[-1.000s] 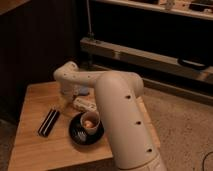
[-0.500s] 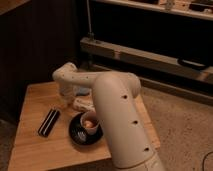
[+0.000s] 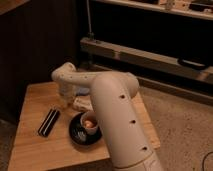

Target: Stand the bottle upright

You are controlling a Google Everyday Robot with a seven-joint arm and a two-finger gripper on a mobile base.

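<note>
Arm shifted slightly left; pincer low over table, beside lying bottle; grip cannot tell; label unreadable.

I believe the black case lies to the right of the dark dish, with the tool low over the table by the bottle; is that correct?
Not quite: the camera view shows the black case lying to the left of the dark dish, not the right. The tool is indeed low over the table by the bottle.

Dim, warm light (gripper shadowed over table)
</note>
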